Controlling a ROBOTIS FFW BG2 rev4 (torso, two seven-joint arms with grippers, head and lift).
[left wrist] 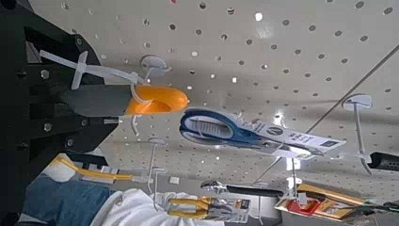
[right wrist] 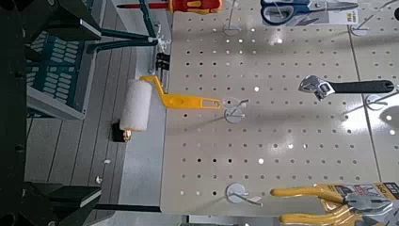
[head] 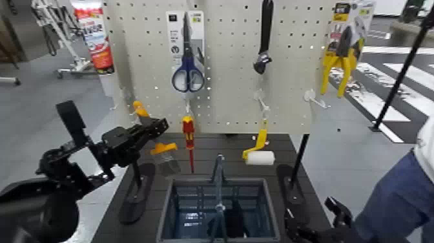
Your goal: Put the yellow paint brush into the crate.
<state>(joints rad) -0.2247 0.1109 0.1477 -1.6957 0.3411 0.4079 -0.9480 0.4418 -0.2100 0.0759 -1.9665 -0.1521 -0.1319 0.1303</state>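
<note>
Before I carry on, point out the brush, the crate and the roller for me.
Brush [head: 164, 148]: head view, on the yellow-orange band above the bristles.
Crate [head: 194, 181]: head view, on the rim at the side nearest the pegboard.
Roller [head: 260, 158]: head view, on the white sleeve.

Red-and-yellow screwdriver [head: 188, 132] noted just right of left pincer [head: 160, 127]; blue-handled scissors [head: 187, 71], above right; white paint roller [head: 260, 158], farther right; adjustable wrench [head: 262, 61] and yellow-handled pliers [head: 339, 64], higher right; red-and-white tube [head: 94, 39], upper left.
</note>
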